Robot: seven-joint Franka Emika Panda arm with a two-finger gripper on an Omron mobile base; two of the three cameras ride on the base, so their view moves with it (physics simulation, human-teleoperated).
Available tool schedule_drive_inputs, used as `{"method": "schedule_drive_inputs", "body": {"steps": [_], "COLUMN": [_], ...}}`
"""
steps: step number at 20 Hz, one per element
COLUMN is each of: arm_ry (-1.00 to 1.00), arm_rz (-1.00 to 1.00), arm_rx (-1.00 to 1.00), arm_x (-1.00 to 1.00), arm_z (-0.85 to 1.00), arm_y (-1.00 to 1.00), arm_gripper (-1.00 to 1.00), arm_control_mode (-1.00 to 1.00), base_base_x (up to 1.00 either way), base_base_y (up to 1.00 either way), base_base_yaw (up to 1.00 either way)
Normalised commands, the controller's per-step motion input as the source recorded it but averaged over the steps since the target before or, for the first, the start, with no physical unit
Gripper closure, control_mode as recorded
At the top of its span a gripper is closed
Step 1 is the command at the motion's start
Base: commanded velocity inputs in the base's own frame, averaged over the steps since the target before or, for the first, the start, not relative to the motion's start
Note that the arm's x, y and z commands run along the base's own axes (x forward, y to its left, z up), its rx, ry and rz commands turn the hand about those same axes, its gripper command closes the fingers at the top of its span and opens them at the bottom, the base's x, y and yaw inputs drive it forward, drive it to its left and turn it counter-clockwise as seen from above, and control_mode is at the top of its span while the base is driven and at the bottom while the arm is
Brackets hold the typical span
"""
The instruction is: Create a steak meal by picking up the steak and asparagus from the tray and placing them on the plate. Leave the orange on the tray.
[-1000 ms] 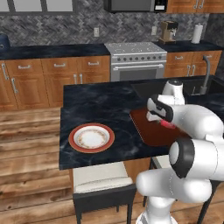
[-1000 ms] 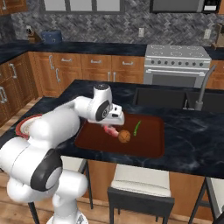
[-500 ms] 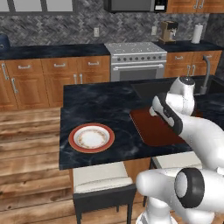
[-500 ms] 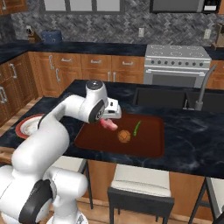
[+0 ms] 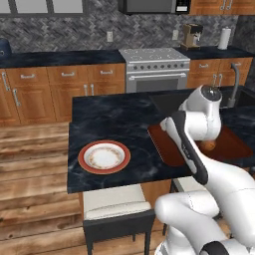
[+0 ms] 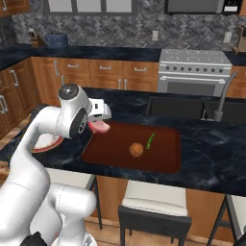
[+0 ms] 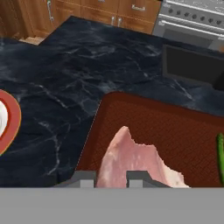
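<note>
While gripper (image 6: 99,126) clamps steak (image 6: 99,127) above tray (image 6: 163,161) left edge: plate (image 5: 104,158) bare; asparagus (image 6: 150,140), orange (image 6: 136,150) on tray

The counter (image 7: 87,70) is glossy dark veined stone, the tray (image 7: 175,127) finely textured matt red-brown, the steak (image 7: 131,159) moist pink meat.

Dark counter (image 5: 119,127): tray (image 6: 110,156), plate (image 5: 104,157).
</note>
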Motion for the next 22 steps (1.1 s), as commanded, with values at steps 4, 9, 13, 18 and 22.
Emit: {"method": "schedule_drive_inputs", "body": {"steps": [4, 9, 13, 18, 22], "arm_ry": [0.00, 0.00, 0.03, 0.04, 0.02], "arm_rz": [0.13, 0.14, 0.15, 0.20, 0.23], "arm_rx": [-0.11, -0.06, -0.01, 0.00, 0.00], "arm_x": [-0.42, -0.28, -0.17, -0.01, 0.00], "arm_z": [0.41, 0.16, 0.00, -0.08, -0.31], "arm_y": [1.00, 1.00, 1.00, 0.94, 0.78], "arm_gripper": [1.00, 1.00, 1.00, 1.00, 1.00], "arm_control_mode": [-1.00, -1.00, -1.00, -1.00, -1.00], "base_base_x": [0.00, 0.00, 0.00, 0.00, 0.00], "base_base_y": [0.00, 0.00, 0.00, 0.00, 0.00], "base_base_yaw": [0.00, 0.00, 0.00, 0.00, 0.00]}}
